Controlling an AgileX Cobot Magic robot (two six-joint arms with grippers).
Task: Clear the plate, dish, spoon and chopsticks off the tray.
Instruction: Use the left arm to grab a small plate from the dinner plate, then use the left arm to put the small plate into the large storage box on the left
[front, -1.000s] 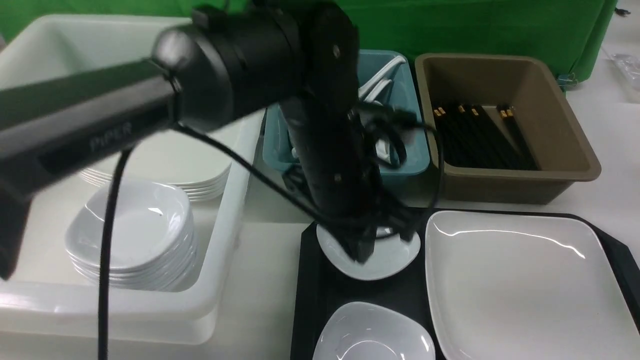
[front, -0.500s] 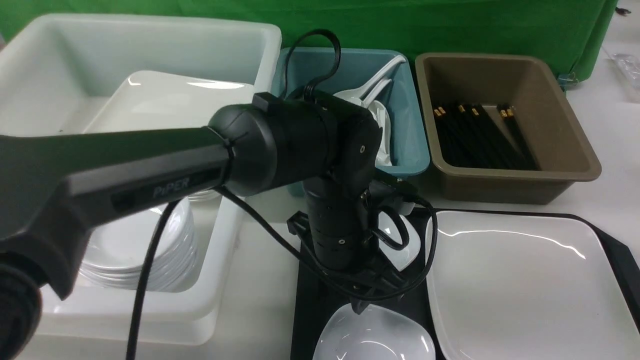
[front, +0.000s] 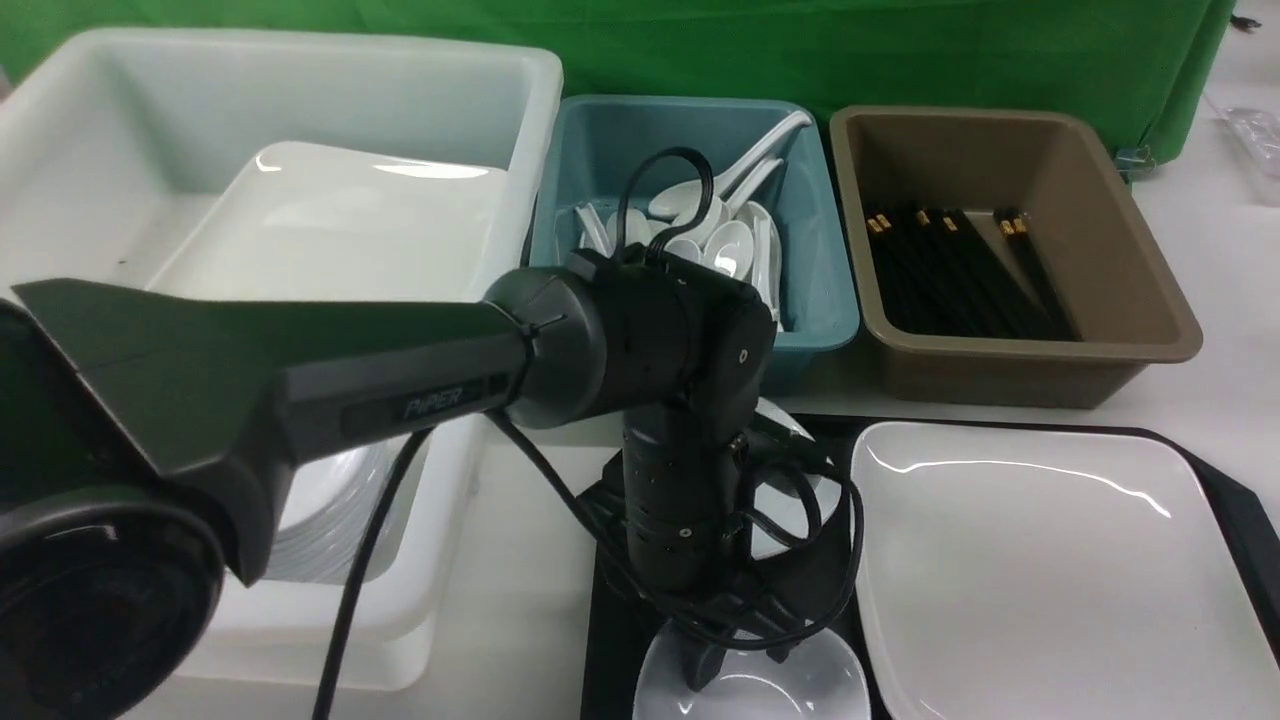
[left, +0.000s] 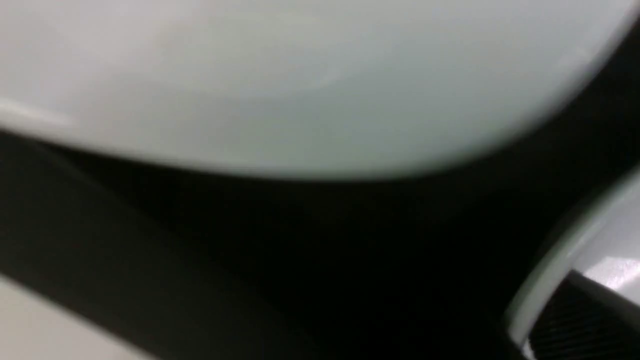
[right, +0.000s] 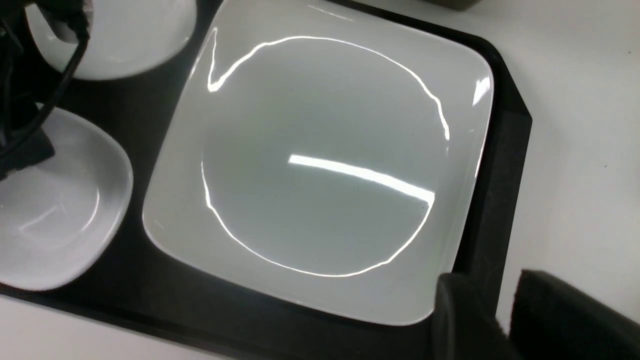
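Pointing down at the near dish (front: 830, 685) — your left end effector (front: 735, 665).
Whether it grips, you cannot tell; your right end effector (right: 505, 320) stands slightly parted, empty — near the plate (front: 1040, 570) on the tray (front: 1235, 500).

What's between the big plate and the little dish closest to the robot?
Only a bare black strip of the tray. The right wrist view shows it clearly, between the plate and the dish. The two don't touch.
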